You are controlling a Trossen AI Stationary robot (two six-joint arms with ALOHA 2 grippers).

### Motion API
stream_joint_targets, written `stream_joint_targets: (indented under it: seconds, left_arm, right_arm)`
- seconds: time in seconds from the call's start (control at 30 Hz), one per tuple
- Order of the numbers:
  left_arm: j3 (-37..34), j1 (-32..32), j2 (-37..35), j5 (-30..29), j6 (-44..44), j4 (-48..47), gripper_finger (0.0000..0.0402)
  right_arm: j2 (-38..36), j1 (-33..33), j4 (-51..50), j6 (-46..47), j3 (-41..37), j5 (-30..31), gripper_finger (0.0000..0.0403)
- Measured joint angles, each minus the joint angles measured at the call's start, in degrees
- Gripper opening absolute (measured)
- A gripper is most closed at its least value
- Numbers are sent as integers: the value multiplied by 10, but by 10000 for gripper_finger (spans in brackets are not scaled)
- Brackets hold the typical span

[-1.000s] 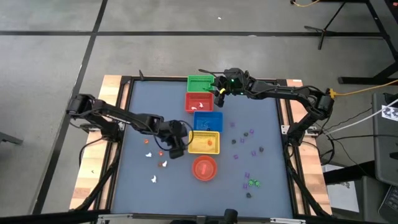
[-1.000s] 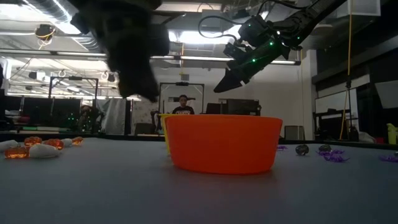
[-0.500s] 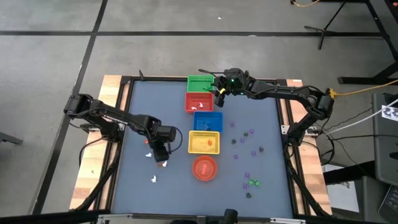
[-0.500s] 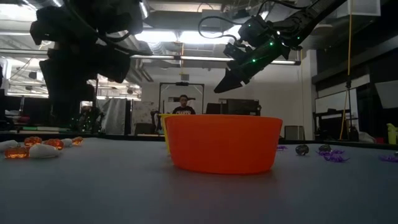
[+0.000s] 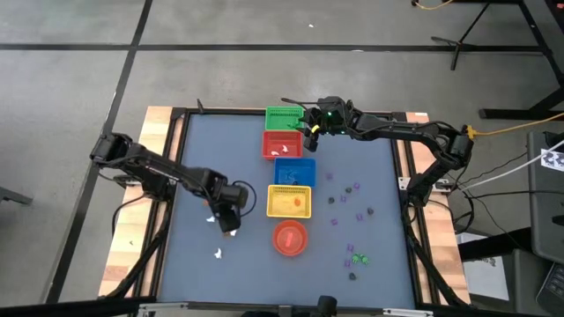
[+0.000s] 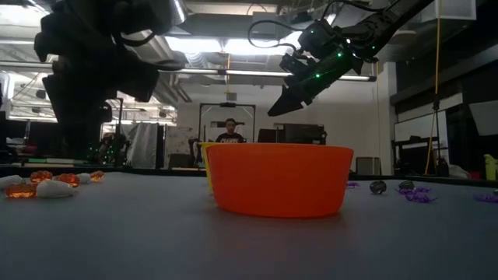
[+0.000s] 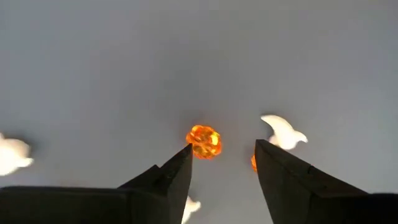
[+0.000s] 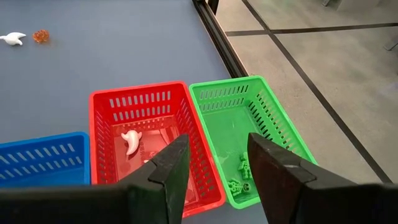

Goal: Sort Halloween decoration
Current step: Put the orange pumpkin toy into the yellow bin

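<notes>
Orange and white Halloween trinkets lie on the table's left part (image 5: 220, 231). My left gripper (image 5: 230, 220) hangs over them, pointing down, open. In its wrist view an orange trinket (image 7: 204, 140) lies just off one fingertip of my left gripper (image 7: 224, 149), and a white one (image 7: 283, 132) lies off the other. A second orange piece (image 7: 253, 163) is half hidden behind that finger. My right gripper (image 5: 310, 134) waits open and empty above the red basket (image 8: 149, 143) and the green basket (image 8: 249, 118). The red basket holds two white trinkets (image 8: 129, 140). The green one holds green trinkets (image 8: 239, 177).
Green (image 5: 282, 116), red (image 5: 281, 145), blue (image 5: 294, 171) and yellow (image 5: 289, 202) baskets stand in a row down the table's middle, with a round orange bowl (image 5: 289, 238) below them. Purple and dark trinkets (image 5: 352, 198) are scattered on the right. A person (image 6: 229, 132) stands far behind.
My left gripper has gone from beside the yellow basket toward the table's left edge and a little down, and has tipped from slanting to pointing almost straight down over the orange and white trinkets. The right arm has kept still.
</notes>
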Motion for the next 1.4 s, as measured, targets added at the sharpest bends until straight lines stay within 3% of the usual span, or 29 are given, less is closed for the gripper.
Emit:
stream_joint_targets:
  seconds: [0.13,0.9,1.4]
  left_arm:
    - [0,-12,0,-35,0,0,161]
    - [-39,-40,0,-68,0,45,161]
    - [-53,-56,17,-57,-4,53,161]
  right_arm:
    - [0,0,0,0,0,0,160]
    - [0,0,0,0,0,0,160]
    - [0,0,-1,0,0,0,160]
